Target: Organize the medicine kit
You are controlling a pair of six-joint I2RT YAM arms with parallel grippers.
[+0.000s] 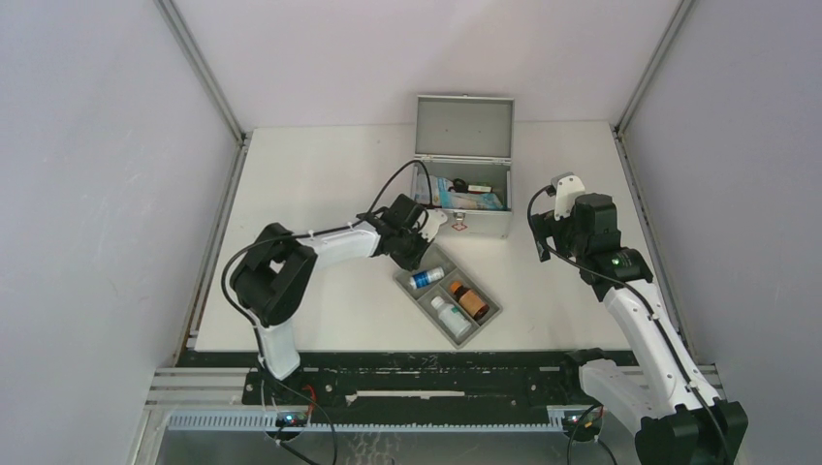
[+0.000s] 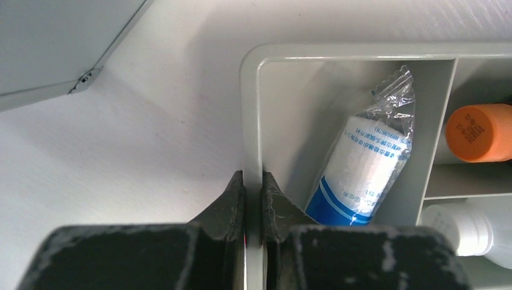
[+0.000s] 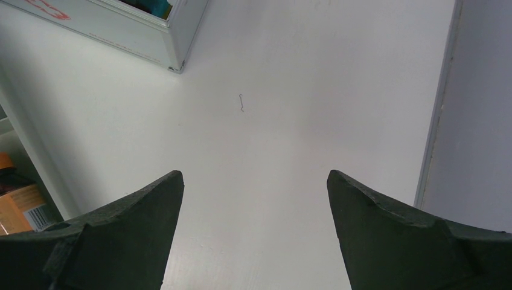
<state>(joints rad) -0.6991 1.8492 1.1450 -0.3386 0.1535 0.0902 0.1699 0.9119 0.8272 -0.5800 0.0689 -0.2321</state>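
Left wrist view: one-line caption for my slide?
Left gripper pinches the tray wall beside a wrapped roll.

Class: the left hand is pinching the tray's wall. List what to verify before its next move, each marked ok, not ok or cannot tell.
1. Grip: left hand shut on the wall of the tray: ok.
2. Other arm: right hand open, apart from the tray: ok.
3. Lid of the medicine kit raised: ok.
4. Load: wrapped roll, orange-capped bottle, white bottle inside the tray: ok.
5. Room in the kit for the tray: cannot tell.
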